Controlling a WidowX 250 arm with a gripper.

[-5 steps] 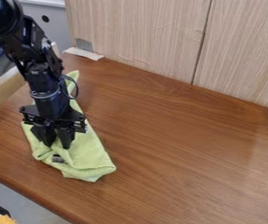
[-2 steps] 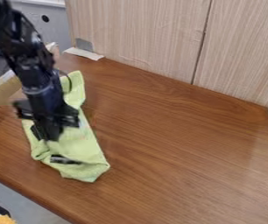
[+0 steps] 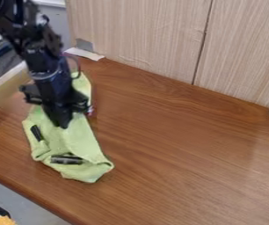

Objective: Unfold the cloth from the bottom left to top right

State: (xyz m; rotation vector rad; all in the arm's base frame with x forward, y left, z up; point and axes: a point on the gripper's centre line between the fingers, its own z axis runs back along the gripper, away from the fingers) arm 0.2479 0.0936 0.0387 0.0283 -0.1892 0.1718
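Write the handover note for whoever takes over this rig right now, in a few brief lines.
Gripper: down at the middle of the green cloth; whether it holds fabric, I cannot tell.
Cloth: creased and narrow, at the left of the wooden table, two dark strips on it.
Done: no spread toward top right visible.
Left: unfold it, bottom left to top right.

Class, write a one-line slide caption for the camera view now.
Gripper over a green cloth on a wooden table.
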